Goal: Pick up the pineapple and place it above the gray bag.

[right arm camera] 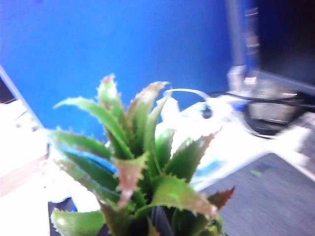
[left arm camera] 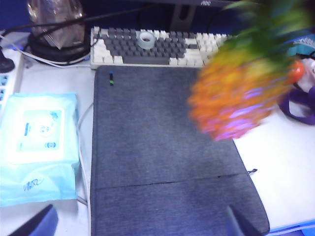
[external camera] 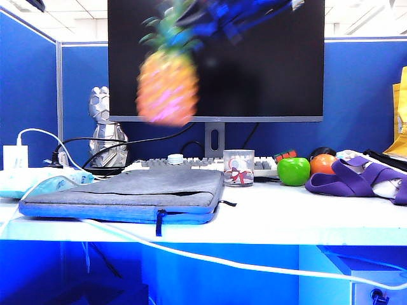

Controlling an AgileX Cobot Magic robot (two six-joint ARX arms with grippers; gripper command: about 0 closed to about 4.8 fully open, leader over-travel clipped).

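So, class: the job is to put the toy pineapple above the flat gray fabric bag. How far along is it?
Done: the orange-yellow bumpy toy pineapple is off the desk, gripped by its leaf crown in the right gripper. In hand: it hangs blurred in the air over the flat gray fabric bag. Left: lowering and releasing it. The left gripper hovers open over the bag's near end.

Counts: 1 pineapple, 1 gray bag, 1 green apple, 1 orange fruit, 1 keyboard, 1 monitor, 1 glass cup, 1 wipes pack, 1 tape roll, 1 silver figurine.
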